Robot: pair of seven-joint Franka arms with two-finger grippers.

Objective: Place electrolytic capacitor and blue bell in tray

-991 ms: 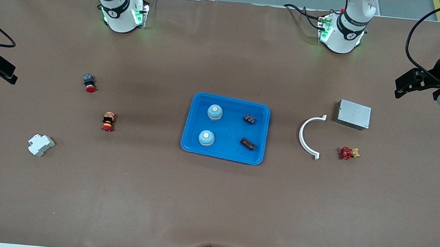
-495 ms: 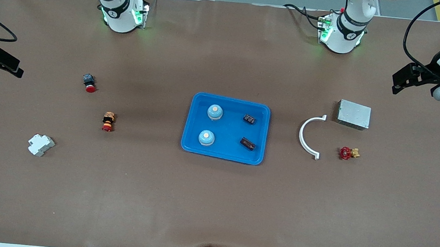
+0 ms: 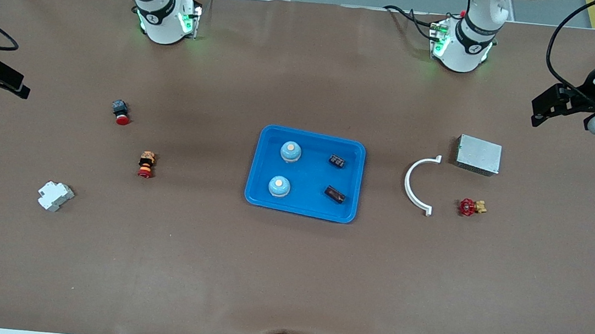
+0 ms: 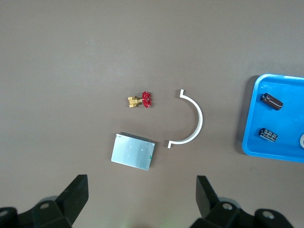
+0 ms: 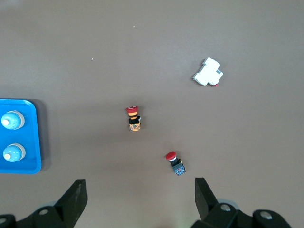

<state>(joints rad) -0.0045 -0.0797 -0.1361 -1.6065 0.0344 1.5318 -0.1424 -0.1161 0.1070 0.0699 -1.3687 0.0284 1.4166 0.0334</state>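
The bright-blue tray (image 3: 310,175) lies mid-table. In it stand two blue bells (image 3: 291,152) (image 3: 279,186) and lie two dark electrolytic capacitors (image 3: 337,161) (image 3: 335,194). My left gripper (image 3: 540,110) is open and empty, up in the air over the left arm's end of the table; its wrist view (image 4: 142,194) shows the tray's edge (image 4: 251,142) and both capacitors (image 4: 271,100) (image 4: 268,134). My right gripper (image 3: 21,89) is open and empty over the right arm's end; its wrist view (image 5: 137,194) shows the tray's edge (image 5: 33,142) and both bells (image 5: 12,120) (image 5: 13,152).
Toward the left arm's end lie a white curved piece (image 3: 412,184), a metal box (image 3: 478,154) and a red valve (image 3: 470,207). Toward the right arm's end lie two red push buttons (image 3: 121,112) (image 3: 146,164) and a white breaker (image 3: 55,196).
Both grippers have shifted slightly toward the robots' bases. Nothing on the table has moved.
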